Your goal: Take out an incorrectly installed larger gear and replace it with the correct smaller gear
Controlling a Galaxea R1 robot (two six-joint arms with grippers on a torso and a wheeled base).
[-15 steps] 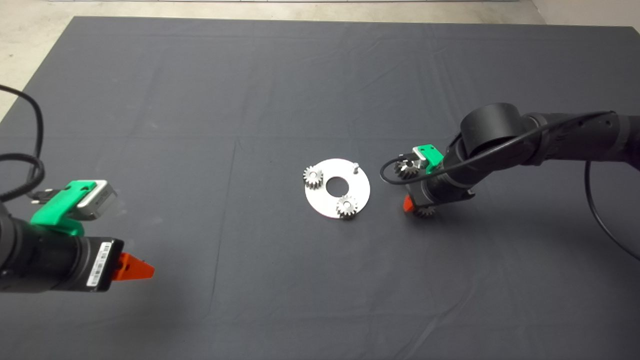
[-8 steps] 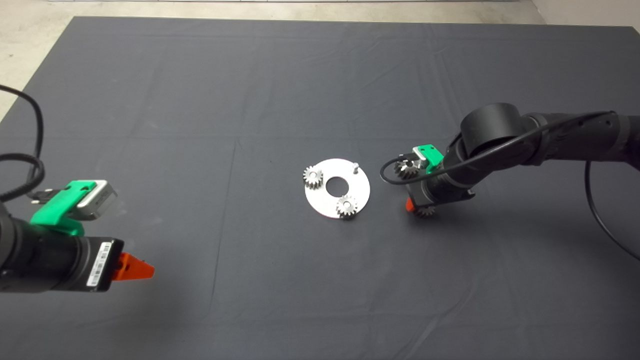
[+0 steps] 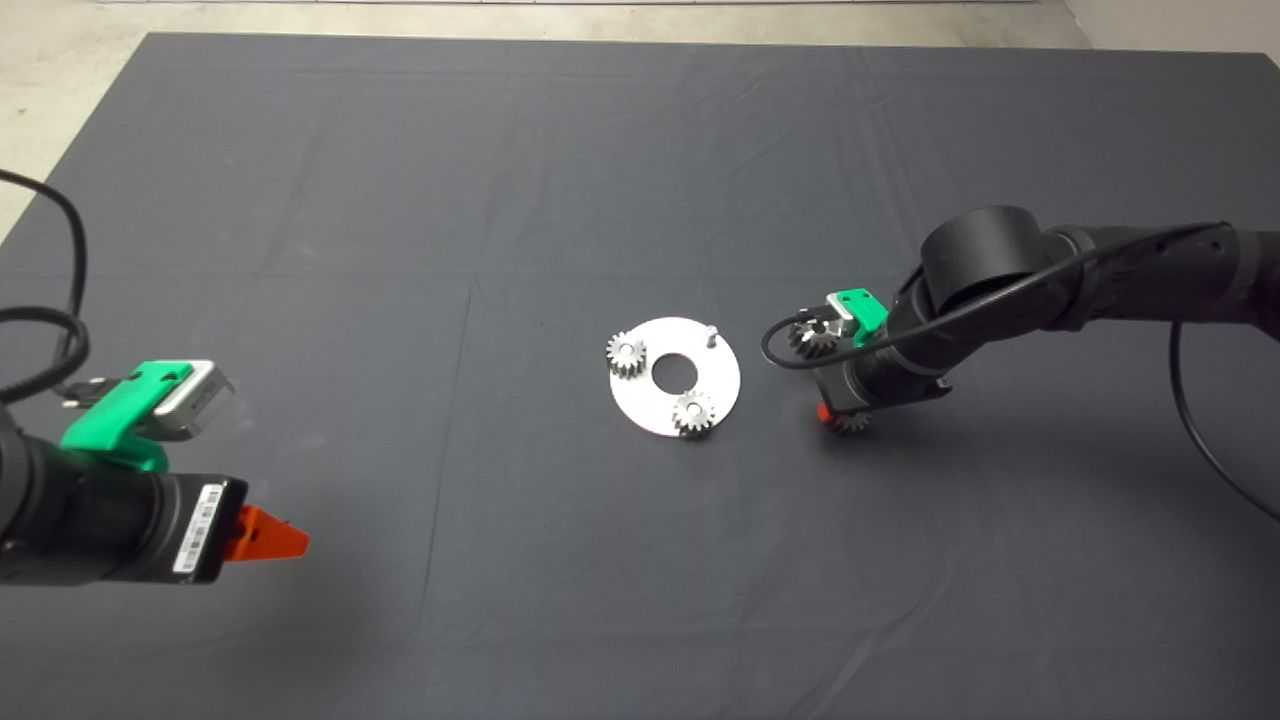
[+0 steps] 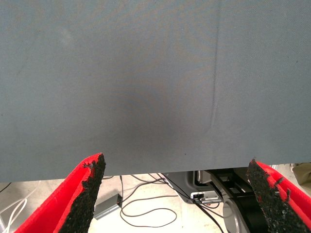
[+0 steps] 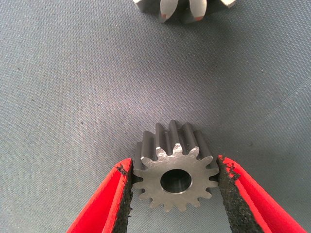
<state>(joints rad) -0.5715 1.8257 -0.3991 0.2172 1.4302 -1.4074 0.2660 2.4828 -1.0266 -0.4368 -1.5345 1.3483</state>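
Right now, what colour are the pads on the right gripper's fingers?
Black pads on red fingers; the right wrist view shows them best.

Smaller gear grey machined metal; mat matt dark cloth; pads rough black.

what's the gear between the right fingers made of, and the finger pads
The smaller gear looks like bare grey metal, probably steel: dull machined sheen on its face. The right gripper pads seem black rubber or foam: matte, with crumbly, ragged edges.

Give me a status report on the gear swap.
Right gripper down on the mat, fingers bracketing the small grey short-toothed metal gear. Spiky grey larger gear off the round metal plate. Bare pin unobstructed. Left gripper parked, open.
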